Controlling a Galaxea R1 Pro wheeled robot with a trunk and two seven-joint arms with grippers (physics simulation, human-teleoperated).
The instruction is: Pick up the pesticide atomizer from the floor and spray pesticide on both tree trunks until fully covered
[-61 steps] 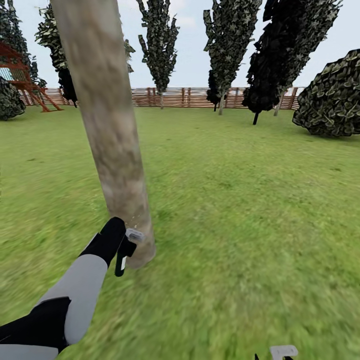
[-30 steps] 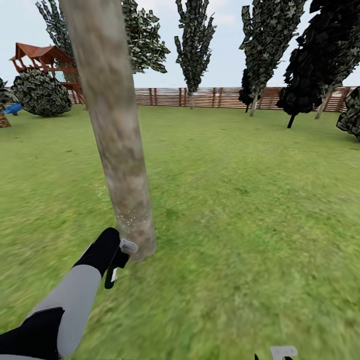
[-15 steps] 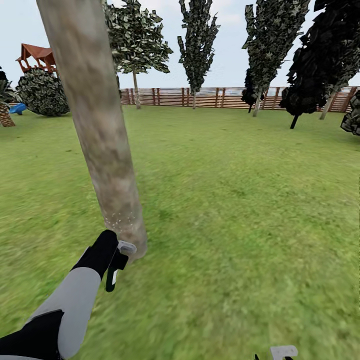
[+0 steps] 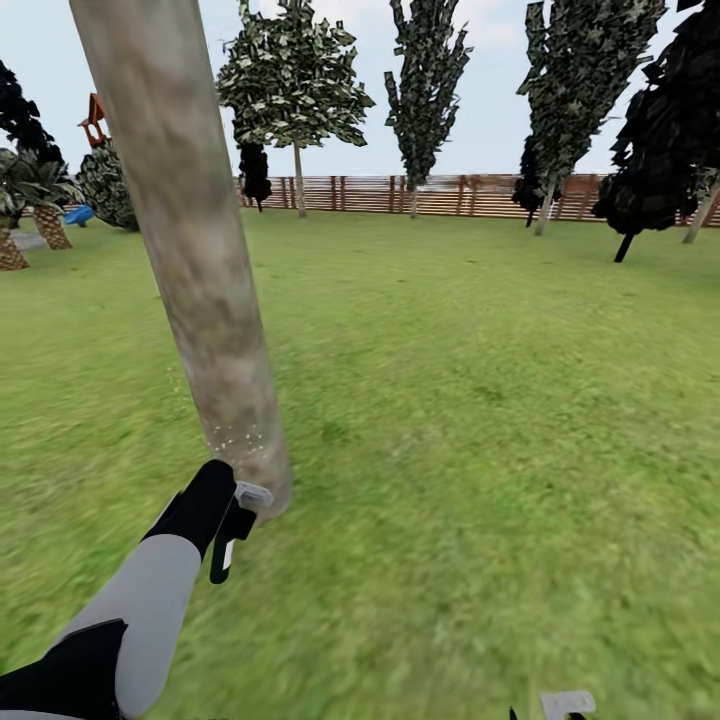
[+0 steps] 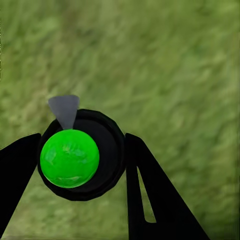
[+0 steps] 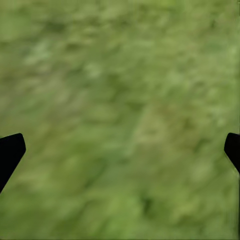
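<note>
A thick, mottled grey-brown tree trunk (image 4: 205, 280) leans up from the grass in the head view. A patch of pale specks (image 4: 235, 440) shows low on it. My left gripper (image 4: 235, 522) is right beside the trunk's base, shut on the pesticide atomizer (image 5: 82, 155). In the left wrist view the atomizer is a dark round bottle with a bright green top and a grey nozzle (image 5: 64, 109), held between my black fingers (image 5: 145, 195) above the grass. My right gripper (image 6: 120, 150) hangs open over bare grass, and its tip (image 4: 565, 705) shows at the head view's lower edge.
Green lawn (image 4: 480, 400) stretches to a brown slat fence (image 4: 450, 195). A leafy tree with a thin pale trunk (image 4: 298, 180) stands near the fence. Dark columnar trees (image 4: 430, 80) line the back and right. Short palms (image 4: 45, 215) and a playset (image 4: 95, 115) are far left.
The whole picture has shifted, so the camera has moved; palms have come into view at the left. My left gripper stays at the trunk's base with the atomizer, and the specks remain on the trunk.
</note>
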